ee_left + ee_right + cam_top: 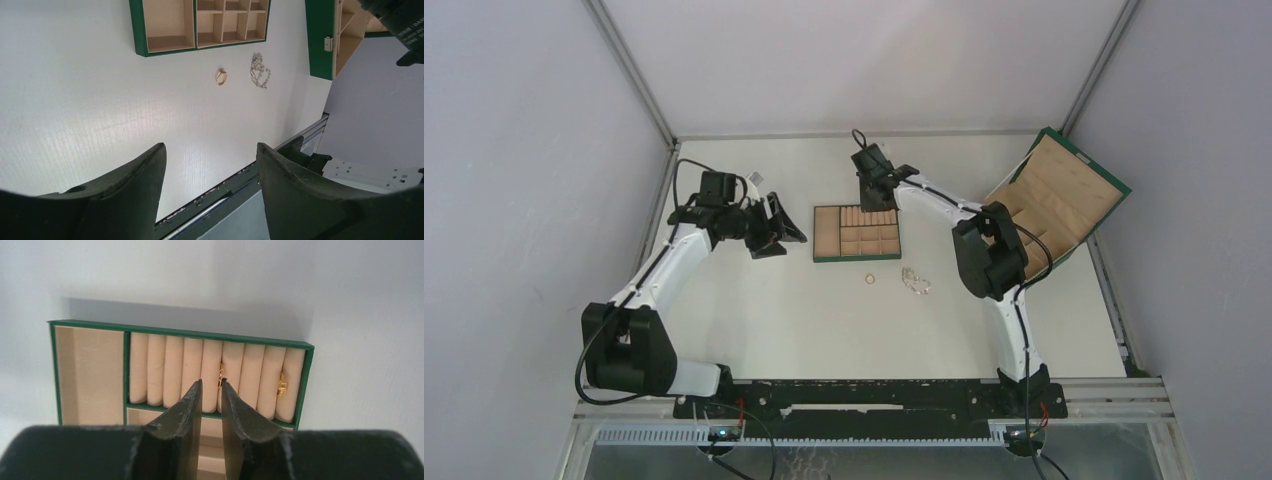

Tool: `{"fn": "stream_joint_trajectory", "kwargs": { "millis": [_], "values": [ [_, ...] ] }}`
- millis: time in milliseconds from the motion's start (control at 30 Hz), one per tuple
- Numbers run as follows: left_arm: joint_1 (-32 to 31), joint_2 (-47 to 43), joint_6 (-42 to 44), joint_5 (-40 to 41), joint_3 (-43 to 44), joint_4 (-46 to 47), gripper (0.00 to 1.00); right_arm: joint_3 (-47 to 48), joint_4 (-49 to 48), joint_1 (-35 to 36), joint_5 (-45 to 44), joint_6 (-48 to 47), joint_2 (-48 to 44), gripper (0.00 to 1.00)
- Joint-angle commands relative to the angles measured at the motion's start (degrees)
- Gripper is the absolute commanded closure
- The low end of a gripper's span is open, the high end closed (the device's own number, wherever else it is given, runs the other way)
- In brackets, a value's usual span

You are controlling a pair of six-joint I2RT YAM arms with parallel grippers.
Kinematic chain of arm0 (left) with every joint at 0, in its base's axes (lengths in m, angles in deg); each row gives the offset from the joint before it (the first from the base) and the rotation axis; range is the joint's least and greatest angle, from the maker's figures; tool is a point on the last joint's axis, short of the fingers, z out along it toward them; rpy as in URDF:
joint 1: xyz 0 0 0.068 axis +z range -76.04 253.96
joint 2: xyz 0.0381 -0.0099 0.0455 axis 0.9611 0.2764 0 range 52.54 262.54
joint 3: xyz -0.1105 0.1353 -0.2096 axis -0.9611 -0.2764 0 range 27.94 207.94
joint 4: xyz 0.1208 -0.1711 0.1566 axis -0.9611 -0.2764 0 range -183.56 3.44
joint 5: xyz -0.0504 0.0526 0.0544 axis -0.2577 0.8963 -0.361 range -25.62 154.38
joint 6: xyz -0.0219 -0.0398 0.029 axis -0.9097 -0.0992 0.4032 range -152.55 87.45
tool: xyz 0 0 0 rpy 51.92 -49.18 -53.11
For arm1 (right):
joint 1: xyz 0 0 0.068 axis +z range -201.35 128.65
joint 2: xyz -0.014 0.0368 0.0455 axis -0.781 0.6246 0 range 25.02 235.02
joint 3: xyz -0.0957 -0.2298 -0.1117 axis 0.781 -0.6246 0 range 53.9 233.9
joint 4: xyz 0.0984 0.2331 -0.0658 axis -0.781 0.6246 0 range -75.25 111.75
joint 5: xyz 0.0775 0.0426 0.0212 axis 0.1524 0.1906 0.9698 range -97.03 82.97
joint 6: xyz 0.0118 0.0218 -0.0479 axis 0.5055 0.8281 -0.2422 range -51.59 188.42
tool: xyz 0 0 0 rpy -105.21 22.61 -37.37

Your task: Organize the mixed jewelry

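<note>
Right wrist, right end effector (210,381) narrowly parted over tray (180,332), left end effector (210,146) wide open, gold ring (221,77), chain (260,71) beside tray

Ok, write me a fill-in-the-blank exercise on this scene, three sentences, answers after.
1. Beside the loose ring on the table lies a silvery ____.
2. The left claw stands wide ____ and holds nothing.
3. The right claw hangs over the padded rolls of the ____-edged tray.
Missing words: chain; open; green.
</note>
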Motion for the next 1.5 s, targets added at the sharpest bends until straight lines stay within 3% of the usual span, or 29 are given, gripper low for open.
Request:
{"fn": "stream_joint_trajectory", "kwargs": {
  "millis": [0, 133, 233, 833, 1100, 1333, 1467],
  "values": [
    [0.06, 0.08, 1.39, -1.22, 2.24, 0.70, 0.29, 1.59, -0.46, -0.53, 0.98, -1.57, -4.09, 0.73],
    [0.06, 0.11, 1.47, -1.31, 2.16, 0.66, 0.29, 1.84, 0.12, -1.01, 1.38, -0.68, -2.78, 0.89],
    [0.06, 0.25, 1.49, -1.45, 2.24, 0.70, 0.29, 1.92, 0.69, -1.69, 2.37, 0.39, -1.51, 0.95],
    [0.06, 1.56, 1.60, -2.04, 3.29, 0.63, 0.29, 1.31, 1.66, -2.25, 4.46, 0.89, 0.97, 1.00],
    [-0.93, 2.32, 3.06, -0.68, 4.82, -0.59, 0.28, -4.98, -1.22, -3.17, 4.97, 0.73, -12.84, 0.96],
    [-7.47, 3.53, 7.73, 10.16, 8.52, -6.12, 0.29, -24.10, -7.13, -3.26, 13.54, 2.35, -28.92, 0.88],
    [-9.17, 3.30, 7.35, 12.86, 7.89, -5.49, 0.29, -34.23, -6.81, 1.22, 14.22, 2.75, -34.62, 0.81]
  ]
}}
